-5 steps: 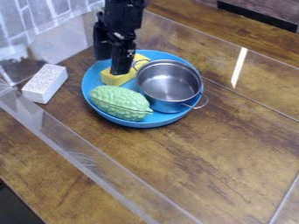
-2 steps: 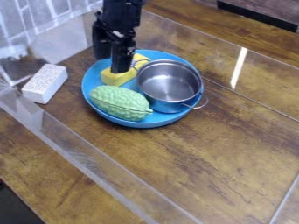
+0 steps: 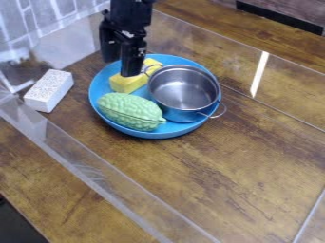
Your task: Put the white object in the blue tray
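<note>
The white object [image 3: 48,89], a small speckled white-grey block, lies on the wooden table left of the blue tray [image 3: 117,121]. The round blue tray holds a yellow block [image 3: 129,79], a steel pot [image 3: 184,92] and a bumpy green vegetable [image 3: 131,111]. My black gripper [image 3: 127,65] points straight down over the tray's back left part, right by the yellow block. Its jaws stand open and nothing is between them. The white object lies apart from the gripper, to its left.
A clear plastic wall [image 3: 76,152] runs along the table's front left. The plastic wall is just beyond the white object. Bare wood [image 3: 241,180] spreads to the right and front of the tray.
</note>
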Controlling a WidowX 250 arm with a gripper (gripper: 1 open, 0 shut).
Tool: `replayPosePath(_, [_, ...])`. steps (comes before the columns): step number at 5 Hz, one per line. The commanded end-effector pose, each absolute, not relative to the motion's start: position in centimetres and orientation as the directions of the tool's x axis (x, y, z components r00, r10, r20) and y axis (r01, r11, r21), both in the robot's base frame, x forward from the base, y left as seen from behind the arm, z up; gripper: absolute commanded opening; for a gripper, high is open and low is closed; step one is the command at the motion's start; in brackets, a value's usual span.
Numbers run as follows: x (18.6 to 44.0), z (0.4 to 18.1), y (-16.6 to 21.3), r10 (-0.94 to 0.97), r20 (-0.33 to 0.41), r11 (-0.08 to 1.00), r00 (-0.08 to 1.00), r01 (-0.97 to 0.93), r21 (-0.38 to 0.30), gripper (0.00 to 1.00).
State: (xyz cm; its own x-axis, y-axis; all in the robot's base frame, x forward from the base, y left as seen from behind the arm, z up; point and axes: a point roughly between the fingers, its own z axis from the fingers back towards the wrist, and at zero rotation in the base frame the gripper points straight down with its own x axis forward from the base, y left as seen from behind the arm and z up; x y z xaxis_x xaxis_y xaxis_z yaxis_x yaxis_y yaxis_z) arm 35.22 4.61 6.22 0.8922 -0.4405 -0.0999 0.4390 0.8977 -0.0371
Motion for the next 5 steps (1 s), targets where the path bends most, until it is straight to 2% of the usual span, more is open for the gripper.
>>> replayPosePath(1, [36.32,7.60,5.22,-0.438,-0.048,0.899,0.898,0.438,-0.005,1.00])
replayPosePath(5, [36.44,7.94,5.58,-0.428,-0.031,0.904,0.903,0.428,-0.006,1.00])
